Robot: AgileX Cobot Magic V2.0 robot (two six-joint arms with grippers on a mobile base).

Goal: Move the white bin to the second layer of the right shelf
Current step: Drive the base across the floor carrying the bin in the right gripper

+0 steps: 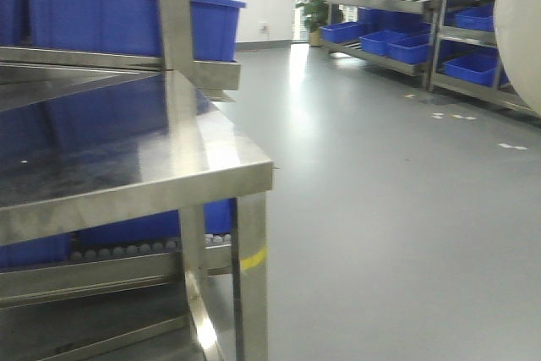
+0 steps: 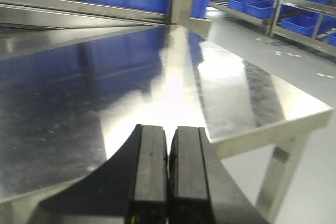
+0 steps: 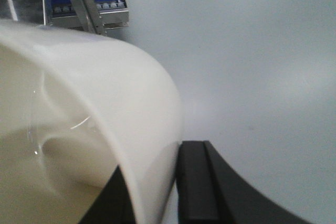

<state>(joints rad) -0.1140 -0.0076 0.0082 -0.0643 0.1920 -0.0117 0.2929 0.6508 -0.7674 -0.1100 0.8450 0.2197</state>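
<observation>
The white bin [image 3: 79, 93] fills the left of the right wrist view, glossy and cream-white. My right gripper [image 3: 157, 161] is shut on its wall, one finger inside and one finger [image 3: 194, 182] outside, and holds it above the grey floor. The bin's curved side also shows at the right edge of the front view [image 1: 522, 31]. A rack level with small white rollers [image 3: 107, 6] and a blue crate on it shows far off at the top left of the right wrist view. My left gripper [image 2: 169, 150] is shut and empty, pointing forward in front of the steel table's near edge.
The steel table [image 1: 169, 166] with its corner leg [image 1: 251, 285] stands at the left, with blue crates [image 1: 127, 14] behind and below it. Steel racks with blue crates [image 1: 406, 40] line the far right. Grey floor [image 1: 389, 209] lies between.
</observation>
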